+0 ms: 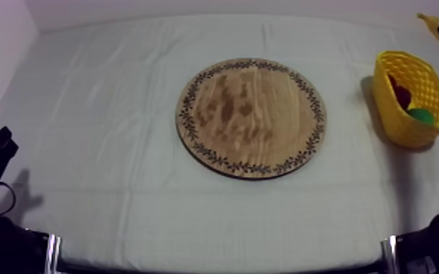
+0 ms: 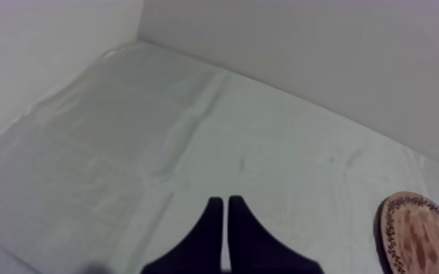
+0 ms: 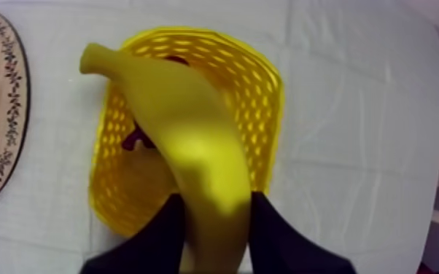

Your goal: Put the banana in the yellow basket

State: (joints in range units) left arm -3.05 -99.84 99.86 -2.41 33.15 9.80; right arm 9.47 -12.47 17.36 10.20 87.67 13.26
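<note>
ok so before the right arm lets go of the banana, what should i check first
1. Grip: right gripper is shut on the banana. ok
2. Aim: in the right wrist view the banana hangs over the yellow basket. ok
3. Far end: the banana's tip lies by the rim on the board's side; whether it clears the rim: cannot tell
4. Room inside: a small red fruit and a green thing lie in the basket; space enough for the banana: cannot tell
5. Wooden board bears no fruit. ok
6. Left gripper is shut, over the cloth, far from the basket. ok
</note>
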